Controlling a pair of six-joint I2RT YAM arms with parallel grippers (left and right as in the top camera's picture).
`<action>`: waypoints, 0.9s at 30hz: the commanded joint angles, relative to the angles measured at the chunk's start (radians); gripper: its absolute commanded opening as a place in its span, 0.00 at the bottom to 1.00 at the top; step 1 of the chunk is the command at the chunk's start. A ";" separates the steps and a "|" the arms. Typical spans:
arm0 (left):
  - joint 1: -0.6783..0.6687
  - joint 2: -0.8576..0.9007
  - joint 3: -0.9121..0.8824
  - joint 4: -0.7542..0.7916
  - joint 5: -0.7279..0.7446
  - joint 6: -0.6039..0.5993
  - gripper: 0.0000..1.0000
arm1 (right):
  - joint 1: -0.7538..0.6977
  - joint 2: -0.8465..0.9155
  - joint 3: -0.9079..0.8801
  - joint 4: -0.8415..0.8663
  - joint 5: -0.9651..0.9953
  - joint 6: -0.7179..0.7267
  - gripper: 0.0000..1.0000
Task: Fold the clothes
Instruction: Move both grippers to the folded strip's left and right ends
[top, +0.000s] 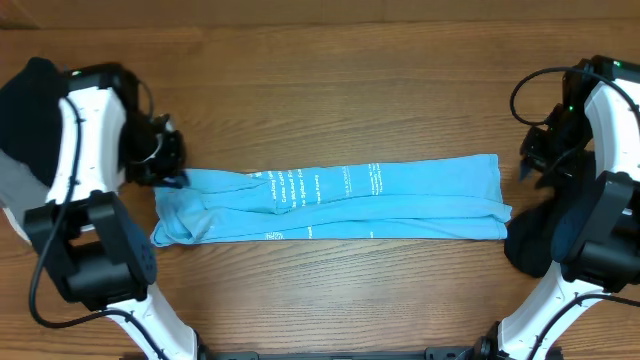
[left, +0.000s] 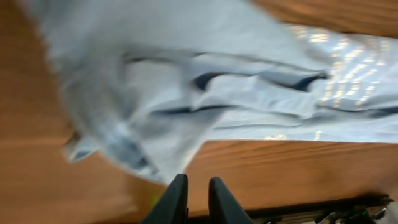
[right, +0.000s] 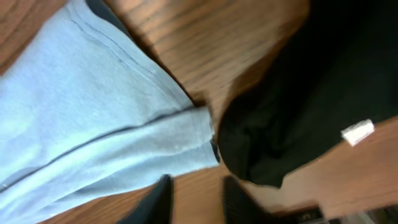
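Note:
The clothes in play are a light blue T-shirt (top: 330, 203) with white lettering, folded into a long strip across the table. My left gripper (top: 172, 175) hovers at its left end. In the left wrist view the left gripper (left: 196, 185) has its jaws a narrow gap apart over bare wood, just off the shirt's (left: 186, 81) edge, holding nothing. My right gripper (top: 528, 168) sits past the right end. In the right wrist view the right gripper (right: 198, 186) is open and empty, with the shirt (right: 93, 124) ahead to the left.
A black garment (top: 530, 245) lies at the strip's right end, touching it; it (right: 298, 93) carries a white label (right: 357, 132). Black cloth (top: 30, 85) and grey cloth (top: 15, 185) sit at the far left under the left arm. Wooden table (top: 330, 100) runs behind the shirt.

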 joint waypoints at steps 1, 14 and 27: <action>-0.103 -0.045 -0.005 0.015 0.058 0.014 0.20 | -0.003 -0.025 -0.062 0.031 -0.063 -0.066 0.54; -0.210 -0.045 -0.005 0.058 0.057 -0.042 0.20 | -0.021 -0.025 -0.339 0.318 -0.238 -0.351 0.80; -0.210 -0.045 -0.005 0.075 0.057 -0.042 0.24 | -0.017 -0.025 -0.457 0.421 -0.283 -0.350 0.53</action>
